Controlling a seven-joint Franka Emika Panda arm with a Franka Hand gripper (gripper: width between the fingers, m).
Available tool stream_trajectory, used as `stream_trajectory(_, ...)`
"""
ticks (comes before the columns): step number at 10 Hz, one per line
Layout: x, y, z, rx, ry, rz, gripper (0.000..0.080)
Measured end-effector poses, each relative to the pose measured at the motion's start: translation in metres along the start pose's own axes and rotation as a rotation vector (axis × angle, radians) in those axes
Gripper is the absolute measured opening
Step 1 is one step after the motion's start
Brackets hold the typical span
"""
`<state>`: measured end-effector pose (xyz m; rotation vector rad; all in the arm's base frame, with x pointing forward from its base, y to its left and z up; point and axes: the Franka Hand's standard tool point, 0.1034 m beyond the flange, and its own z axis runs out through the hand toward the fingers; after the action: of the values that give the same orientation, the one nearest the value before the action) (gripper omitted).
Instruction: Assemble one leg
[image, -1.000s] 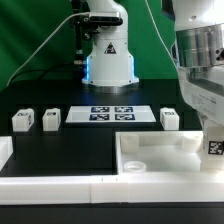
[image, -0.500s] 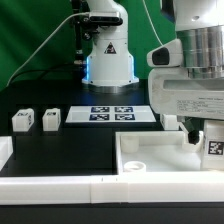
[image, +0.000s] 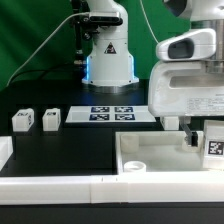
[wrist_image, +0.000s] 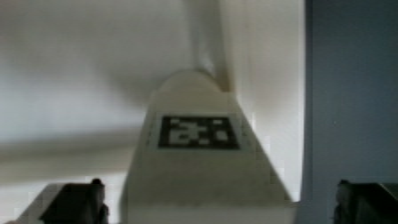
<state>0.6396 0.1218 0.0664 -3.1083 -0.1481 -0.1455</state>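
Gripper (wrist_image: 221, 205) spread wide over tagged leg (wrist_image: 201, 150), fingertips (wrist_image: 73, 203) flanking without touching. Hovered above white tray part (image: 150, 150) at exterior view's right; three more legs (image: 47, 119) near marker board (image: 112, 114).

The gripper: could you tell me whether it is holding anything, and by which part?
Nothing is held: the gripper is open, its fingers apart on either side of a tagged white part.

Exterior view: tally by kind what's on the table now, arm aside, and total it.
Small white plastic leg blocks with black-and-white tags: 4, namely two at the exterior view's left, one at the marker board's right end and one by the gripper
Large white tray-like part with round corner holes: 1
Thin flat white marker board: 1
Long white rail frame along the front: 1
Total: 7
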Motion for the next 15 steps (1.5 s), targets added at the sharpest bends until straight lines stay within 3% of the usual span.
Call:
stream_trajectory(1, 0.0, 0.0, 0.0, 0.003, -0.001, 0.061, 0.0649)
stream_trajectory(3, 0.0, -0.001, 0.0, 0.005, -0.001, 0.151, 0.0394)
stream_trajectory(4, 0.0, 0.001, 0.0, 0.003, 0.0, 0.241, 0.0394)
stream_trajectory(5, 0.0, 0.003, 0.0, 0.001, 0.001, 0.364, 0.029)
stream_trajectory(8, 0.0, 0.011, 0.002, 0.009, -0.004, 0.807, 0.029)
stream_trajectory(12, -0.007, 0.018, 0.003, 0.056, -0.049, 1.454, 0.0291)
stream_trajectory(15, -0.013, 0.014, 0.003, 0.054, -0.064, 1.789, 0.0291)
